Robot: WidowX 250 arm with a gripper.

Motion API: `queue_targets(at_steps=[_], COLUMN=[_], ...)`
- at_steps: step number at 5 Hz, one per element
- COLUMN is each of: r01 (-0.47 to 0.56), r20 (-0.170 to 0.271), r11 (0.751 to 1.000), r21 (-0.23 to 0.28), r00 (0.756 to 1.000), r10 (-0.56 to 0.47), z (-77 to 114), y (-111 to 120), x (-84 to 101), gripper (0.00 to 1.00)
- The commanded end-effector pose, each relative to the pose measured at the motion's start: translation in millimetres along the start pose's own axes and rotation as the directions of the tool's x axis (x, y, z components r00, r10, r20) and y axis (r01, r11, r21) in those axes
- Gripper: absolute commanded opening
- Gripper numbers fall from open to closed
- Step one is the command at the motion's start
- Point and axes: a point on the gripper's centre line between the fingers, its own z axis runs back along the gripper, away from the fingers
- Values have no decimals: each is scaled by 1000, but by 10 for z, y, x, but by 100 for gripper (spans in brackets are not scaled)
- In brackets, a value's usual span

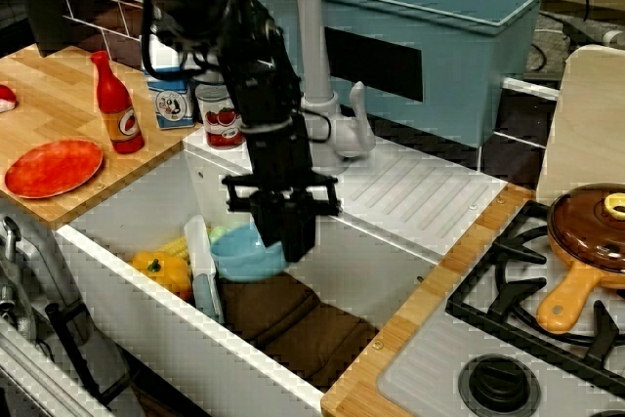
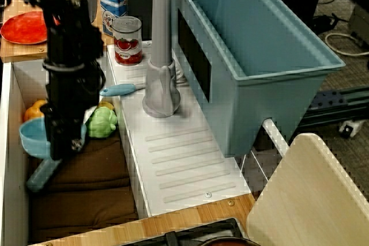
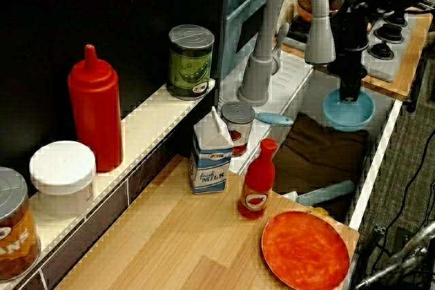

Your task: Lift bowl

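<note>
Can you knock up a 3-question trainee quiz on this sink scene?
1. True or false: the black end effector is at the small round light-blue plastic bowl in the white sink.
2. What lies under the bowl: A) brown cloth, B) orange-red flat plate, C) the stove grate?
3. Fill in: the yellow toy pepper sits in the ____.

Key:
1. True; its fingers grip the bowl's rim.
2. A
3. sink
</note>
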Motion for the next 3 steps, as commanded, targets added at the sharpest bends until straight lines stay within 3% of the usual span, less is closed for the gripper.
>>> queue_targets(at_steps=[1, 3], r01=[17, 33], r20=[54, 59], r11=[999, 998], r21=[-33, -57], r00=[998, 998], r10=[-15, -30], z=[443, 619], y=[68, 133], x=[-122, -348], gripper=[0, 0])
